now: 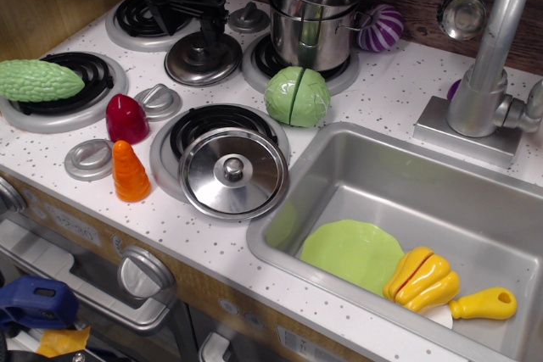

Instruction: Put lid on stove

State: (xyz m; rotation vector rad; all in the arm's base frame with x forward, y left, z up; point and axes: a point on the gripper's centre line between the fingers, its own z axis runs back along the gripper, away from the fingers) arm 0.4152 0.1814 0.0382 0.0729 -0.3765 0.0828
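Observation:
The small dark-grey domed lid lies flat on the stove's white speckled top, between the back-left burner and the back-right burner. My black gripper hangs just above the lid's far edge, at the top of the view. Its jaws stand apart, clear of the lid's knob, and hold nothing. The larger, brighter lid rests on the front-right burner.
A steel pot stands on the back-right burner, with a green cabbage in front of it. A green gourd lies on the front-left burner. A red piece and an orange carrot stand nearby. The sink is at the right.

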